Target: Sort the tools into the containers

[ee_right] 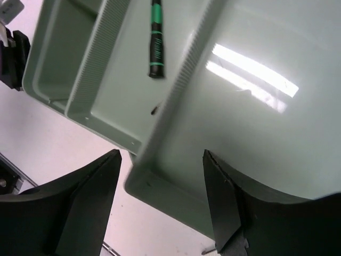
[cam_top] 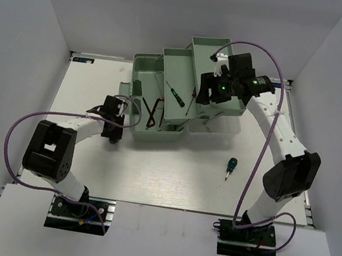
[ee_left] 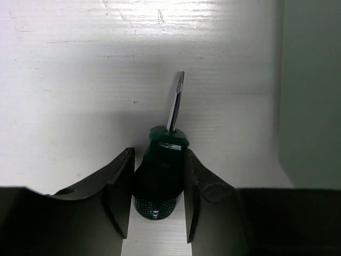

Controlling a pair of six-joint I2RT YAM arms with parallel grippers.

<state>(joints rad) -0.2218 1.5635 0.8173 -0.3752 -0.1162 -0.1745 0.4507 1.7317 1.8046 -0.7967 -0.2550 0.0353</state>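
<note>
— State of left gripper?
— Pinched on stubby screwdriver at its knurled green handle, blade pointing ahead. Likely light, stiff, grippy there.
— And right gripper?
— Wide, empty, over toolbox tray; slim screwdriver below, ahead.
— Surface, room?
— Flat white tabletop underneath; toolbox wall close to left gripper's right.

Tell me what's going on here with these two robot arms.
The left gripper is shut on a stubby green-handled screwdriver lying on the table beside the pale green toolbox. The right gripper hangs open and empty over the toolbox's fold-out trays, where a slim screwdriver and hex keys already lie. Another stubby screwdriver waits on the table.
</note>
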